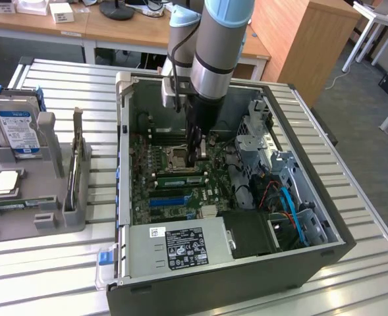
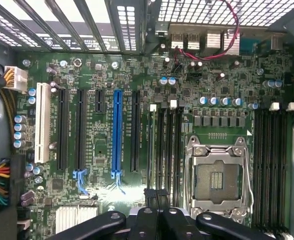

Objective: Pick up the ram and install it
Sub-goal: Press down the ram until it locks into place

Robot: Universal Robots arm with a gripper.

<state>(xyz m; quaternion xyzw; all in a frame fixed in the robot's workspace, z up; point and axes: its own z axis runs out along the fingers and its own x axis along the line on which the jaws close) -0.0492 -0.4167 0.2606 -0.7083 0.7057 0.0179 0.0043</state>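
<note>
My gripper (image 1: 195, 160) reaches down into the open computer case (image 1: 124, 118), over the green motherboard. A long green ram (image 1: 179, 173) stick lies in the memory slots beside the empty processor socket (image 1: 174, 157), just under the fingertips. Whether the tips touch it, I cannot tell. In the wrist view the black fingers (image 2: 151, 220) come together at the gripper (image 2: 156, 194), shut, over the end of the dark memory slots (image 2: 167, 150). Nothing shows between them. The socket (image 2: 217, 176) lies open beside those slots.
A grey fixture (image 1: 55, 197) at the exterior view's left holds a hard drive (image 1: 17, 128), a square silver processor (image 1: 4, 182) and a thin green strip (image 1: 16, 205). Inside the case are the power supply (image 1: 180, 247), drive cages (image 1: 253, 141) and cables (image 1: 289, 204). Wooden desks stand behind.
</note>
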